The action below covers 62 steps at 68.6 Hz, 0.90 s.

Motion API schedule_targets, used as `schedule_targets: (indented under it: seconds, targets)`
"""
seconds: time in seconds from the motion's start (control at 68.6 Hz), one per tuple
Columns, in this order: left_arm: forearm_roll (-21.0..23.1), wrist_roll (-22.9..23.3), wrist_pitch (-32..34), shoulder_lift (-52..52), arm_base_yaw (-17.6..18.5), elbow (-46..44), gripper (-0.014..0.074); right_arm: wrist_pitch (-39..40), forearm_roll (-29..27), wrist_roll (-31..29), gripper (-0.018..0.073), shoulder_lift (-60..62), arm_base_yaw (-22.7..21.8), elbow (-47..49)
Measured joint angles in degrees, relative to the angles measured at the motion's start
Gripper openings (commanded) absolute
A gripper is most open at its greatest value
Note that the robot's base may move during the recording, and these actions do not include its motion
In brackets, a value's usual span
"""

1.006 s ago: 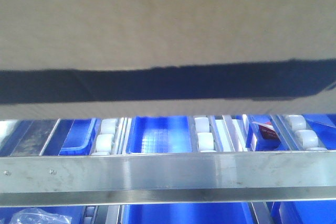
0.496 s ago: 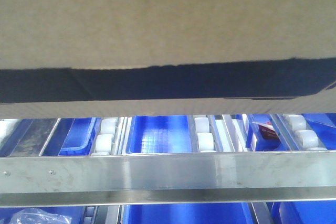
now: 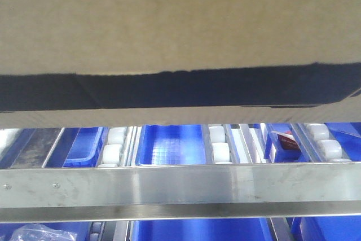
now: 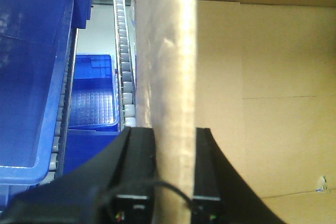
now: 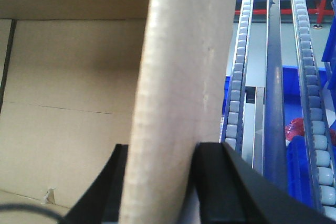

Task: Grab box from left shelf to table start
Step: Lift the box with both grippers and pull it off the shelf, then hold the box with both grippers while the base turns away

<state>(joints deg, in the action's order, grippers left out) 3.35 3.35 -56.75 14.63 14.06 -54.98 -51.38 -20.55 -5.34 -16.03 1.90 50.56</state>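
Two grippers are clamped on the box (image 3: 180,21): left gripper (image 4: 173,137) and right gripper (image 5: 160,153) each w/ jaws pressed either side of a cardboard wall. Box is seen above the front rail of left shelf (image 3: 180,187), not touching it; box edges cut off. Fingertips partly hidden by cardboard. Blue bins (image 3: 169,145) partly blocked by box.

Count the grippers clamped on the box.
2. The left gripper clamps a wall of the box in its wrist view; the right gripper clamps a wall in its own.
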Motion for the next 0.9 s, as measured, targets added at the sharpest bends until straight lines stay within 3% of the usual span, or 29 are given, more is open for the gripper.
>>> schedule_targets:
  seconds: [0.904]
  targets:
    - [0.12,0.00,0.00,0.00,0.00,0.00,-0.0092,0.00,0.00,0.00,0.0063,0.00,0.00,0.00]
